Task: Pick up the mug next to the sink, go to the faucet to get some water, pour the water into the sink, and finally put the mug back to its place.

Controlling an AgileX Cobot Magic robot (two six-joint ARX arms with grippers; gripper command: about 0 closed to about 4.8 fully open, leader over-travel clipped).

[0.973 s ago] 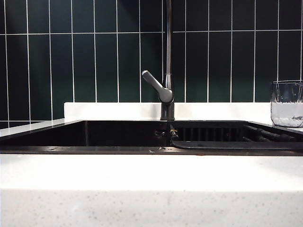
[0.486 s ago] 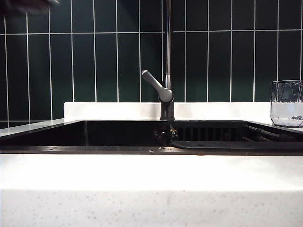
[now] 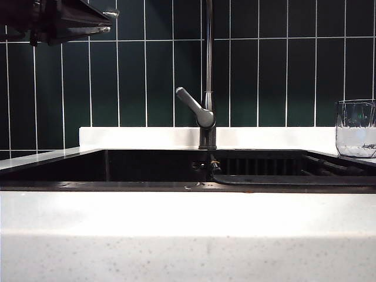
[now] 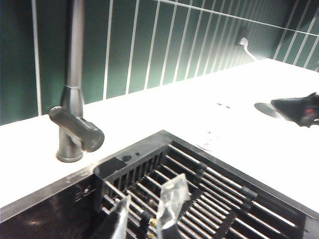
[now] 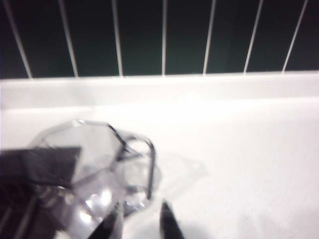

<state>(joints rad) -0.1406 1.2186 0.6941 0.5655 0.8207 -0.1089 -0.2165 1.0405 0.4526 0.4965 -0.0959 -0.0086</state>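
Note:
The clear glass mug stands on the white counter at the right end of the black sink. The faucet rises behind the sink's middle, its grey lever angled up-left. My left gripper hangs part open, high up to the left of the faucet. That arm shows at the exterior view's top left. My right gripper is part open above the counter, just beside the mug, nothing between its fingers. It is outside the exterior view. No water stream shows.
A dark green tiled wall backs the white counter ledge. White counter runs along the front. The right arm's gripper hovers over the counter in the left wrist view.
The left arm has come into the exterior view at the top left and reached further right. The mug and the faucet have stayed where they were.

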